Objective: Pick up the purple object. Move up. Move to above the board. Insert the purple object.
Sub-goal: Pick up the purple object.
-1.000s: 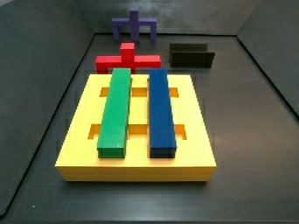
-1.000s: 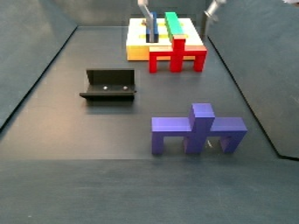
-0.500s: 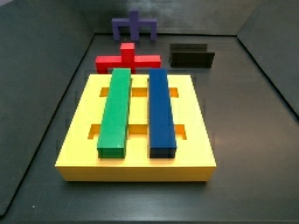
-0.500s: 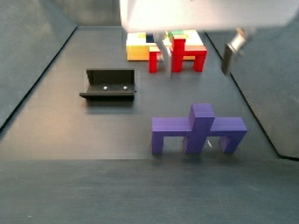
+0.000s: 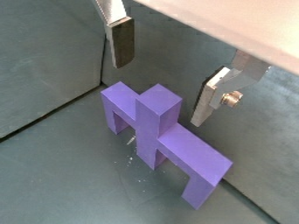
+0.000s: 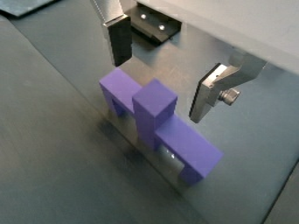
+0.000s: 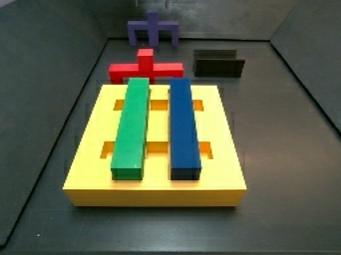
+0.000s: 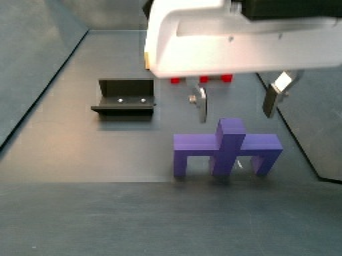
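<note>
The purple object point(image 8: 225, 150) stands on the dark floor on its two legs and the foot of its upright post. It also shows in both wrist views point(image 5: 158, 131) point(image 6: 152, 122) and small at the far end in a side view point(image 7: 155, 30). My gripper point(image 8: 238, 105) is open and empty, just above the post, with one finger point(image 5: 122, 42) on each side and apart from the piece. The yellow board point(image 7: 94, 159) carries a long green bar point(image 7: 131, 125) and a long blue bar point(image 7: 184, 125). The gripper body hides the board in a side view.
A red cross-shaped block point(image 7: 147, 68) lies between the board and the purple object. The black fixture point(image 8: 124, 97) stands on the floor to one side; it also shows in a side view point(image 7: 220, 64) and in a wrist view point(image 6: 155, 24). Dark walls bound the floor.
The gripper has travelled from over the board end to the purple object and come down, so its open fingers now hang just above the post. The pieces have not moved.
</note>
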